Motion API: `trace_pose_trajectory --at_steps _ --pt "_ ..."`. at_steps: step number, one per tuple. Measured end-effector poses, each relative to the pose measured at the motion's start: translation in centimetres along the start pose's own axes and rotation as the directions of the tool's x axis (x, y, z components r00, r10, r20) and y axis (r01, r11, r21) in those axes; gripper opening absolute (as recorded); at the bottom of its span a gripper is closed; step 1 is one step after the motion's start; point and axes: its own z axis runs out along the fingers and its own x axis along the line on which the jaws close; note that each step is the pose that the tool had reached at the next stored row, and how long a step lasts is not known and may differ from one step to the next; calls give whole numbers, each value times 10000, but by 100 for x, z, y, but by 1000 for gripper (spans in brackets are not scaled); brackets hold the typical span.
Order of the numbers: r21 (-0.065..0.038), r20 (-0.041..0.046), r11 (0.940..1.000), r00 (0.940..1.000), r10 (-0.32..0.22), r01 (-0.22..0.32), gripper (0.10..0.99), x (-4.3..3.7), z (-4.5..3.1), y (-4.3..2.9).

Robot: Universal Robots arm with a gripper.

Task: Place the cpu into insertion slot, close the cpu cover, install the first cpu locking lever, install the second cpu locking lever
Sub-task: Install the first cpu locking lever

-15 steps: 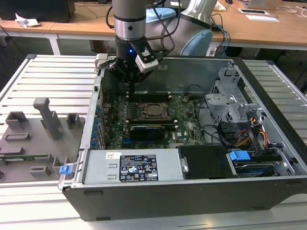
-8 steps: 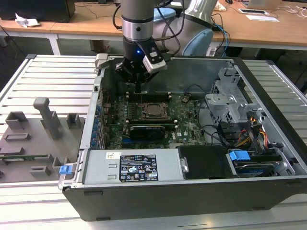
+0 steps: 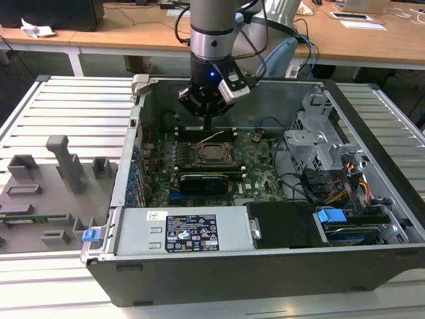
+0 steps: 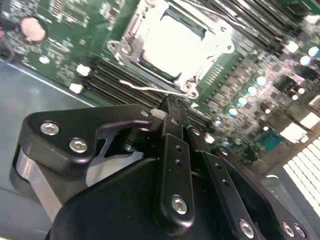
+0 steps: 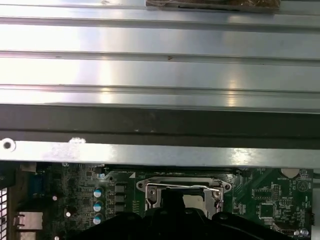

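Inside the open computer case, the cpu [image 3: 212, 154] [image 4: 172, 37] lies in the insertion slot [image 3: 197, 159] on the green motherboard. The silver cpu cover [image 4: 131, 36] is down around its edges. A thin wire locking lever [image 3: 214, 137] [image 4: 150, 90] [image 5: 180, 186] runs along the socket's far side and stands slightly raised in the exterior view. My gripper [image 3: 208, 125] [image 4: 171, 106] hangs just above that lever, behind the socket. Its black fingers are shut together with nothing between them, and the tips are close to the wire.
A long black card with a grille [image 3: 202, 181] lies just in front of the socket, and memory slots [image 3: 169, 159] flank it. A power supply [image 3: 179, 232] fills the case front. A drive cage [image 3: 319, 143] and cables [image 3: 345, 189] stand on the exterior view's right, grey fixtures [image 3: 53, 186] on its left.
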Motion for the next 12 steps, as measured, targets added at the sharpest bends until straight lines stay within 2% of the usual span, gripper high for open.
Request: trace_pose_trajectory --at_steps 1,3,4,12 --pt "-37 0 10000 10000 1 -1 106 -6 1 -1" --pt "-239 4 9997 10000 -6 6 106 -9 4 0" --pt "-290 5 9996 10000 -7 7 106 -9 7 0" --pt "-293 4 9995 10000 -65 66 106 -35 59 3"
